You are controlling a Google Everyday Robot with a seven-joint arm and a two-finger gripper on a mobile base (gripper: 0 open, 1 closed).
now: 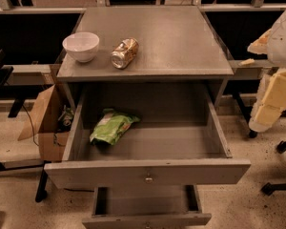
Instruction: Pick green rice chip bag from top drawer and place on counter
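Note:
The green rice chip bag (112,126) lies on the floor of the open top drawer (148,171), in its left half, crumpled and tilted. The drawer is pulled fully out below the counter (176,37), the flat grey top of the cabinet. My gripper (270,101) hangs at the right edge of the camera view, beside the cabinet's right side, higher than the counter and well away from the bag. It holds nothing that I can see.
A white bowl (81,46) and a dented gold can (124,53) lying on its side sit on the counter's front left. A narrower lower drawer (148,218) is also open. A cardboard box (47,123) stands left of the cabinet. Chair wheels (281,149) are at the right.

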